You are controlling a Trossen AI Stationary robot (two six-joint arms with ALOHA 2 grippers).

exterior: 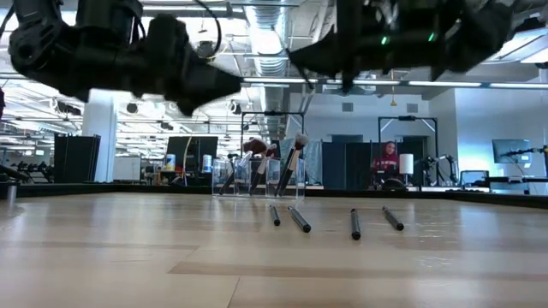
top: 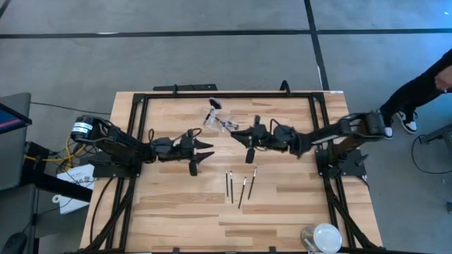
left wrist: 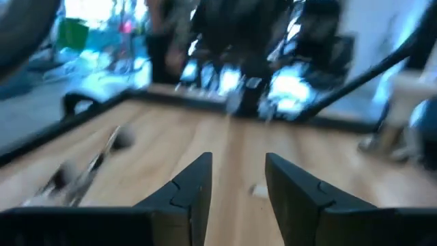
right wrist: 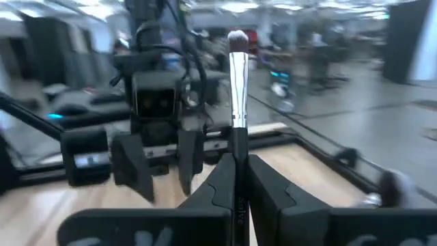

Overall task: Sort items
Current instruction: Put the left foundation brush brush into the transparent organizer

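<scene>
Both arms are stretched toward the table's middle and held above its surface. The left gripper [top: 203, 151] is pointed right, its fingers [left wrist: 193, 188] parted with nothing between them. The right gripper [top: 242, 133] is pointed left, its fingers [right wrist: 222, 184] closed around a makeup brush [right wrist: 237, 82] held upright.

Light wooden table [top: 176, 204], four makeup brushes [top: 240, 185] lying mid-table, clear holder [top: 220, 121] at back, round disc [top: 323, 237] at corner
</scene>
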